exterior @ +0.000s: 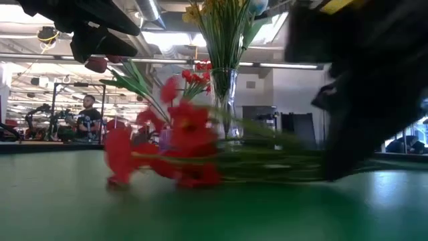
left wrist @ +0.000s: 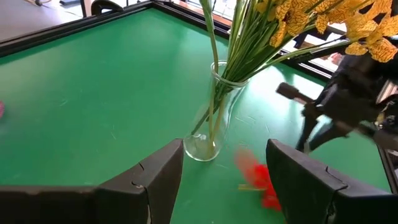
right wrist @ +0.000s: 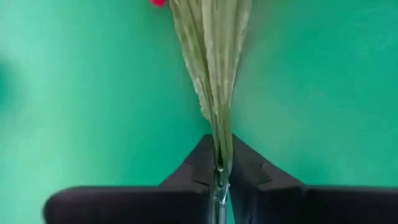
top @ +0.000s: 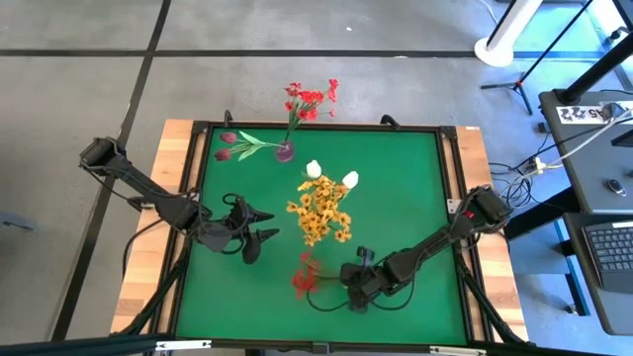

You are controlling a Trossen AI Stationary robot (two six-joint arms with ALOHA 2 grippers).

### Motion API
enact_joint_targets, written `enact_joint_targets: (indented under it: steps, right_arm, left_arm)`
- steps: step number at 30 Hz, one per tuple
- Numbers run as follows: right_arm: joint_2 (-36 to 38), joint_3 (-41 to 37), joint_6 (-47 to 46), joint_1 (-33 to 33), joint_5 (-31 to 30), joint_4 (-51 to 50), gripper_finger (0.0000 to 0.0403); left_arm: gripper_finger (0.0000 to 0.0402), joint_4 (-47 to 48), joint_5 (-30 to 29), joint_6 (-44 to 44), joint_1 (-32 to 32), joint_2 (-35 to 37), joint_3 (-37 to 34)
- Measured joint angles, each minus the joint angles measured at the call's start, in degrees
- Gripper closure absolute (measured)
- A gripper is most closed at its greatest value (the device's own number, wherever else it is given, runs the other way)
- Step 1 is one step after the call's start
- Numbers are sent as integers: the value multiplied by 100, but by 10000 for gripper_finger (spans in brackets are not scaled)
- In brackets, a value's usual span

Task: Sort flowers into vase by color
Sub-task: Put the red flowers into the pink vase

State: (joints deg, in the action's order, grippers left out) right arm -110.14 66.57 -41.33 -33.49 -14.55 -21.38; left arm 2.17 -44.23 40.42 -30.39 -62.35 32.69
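The right gripper is working low at the near side of the green table, its two fingers pinched tight on the bundled green stems of the red spray, which is lying flat on the mat with its blossoms pointing toward the left arm. The left gripper is hovering beside the centre of the table, jaws standing wide and holding nothing. The glass vase in the middle is already carrying the yellow-orange blossoms together with two white buds. A small purple vase at the far edge is holding another red cluster, with dark red buds leaning out beside it. In my judgement most sorting is done; the gripped red spray is the one piece still lying loose, presumably belonging with the far reds.
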Motion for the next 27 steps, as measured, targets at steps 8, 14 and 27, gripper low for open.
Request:
enact_joint_targets:
  steps: [8,14,27]
  right_arm:
    - [837,6,265,-462,204,-1301,390]
    - [1816,8,487,-823,-813,-1060,393]
    - [3144,24,4997,-807,-2645,2844,393]
  left_arm:
    - [179,0,-2,142,0,0,0]
    - [179,-2,-2,258,0,0,-2]
    - [179,-5,4,328,-2,0,-7]
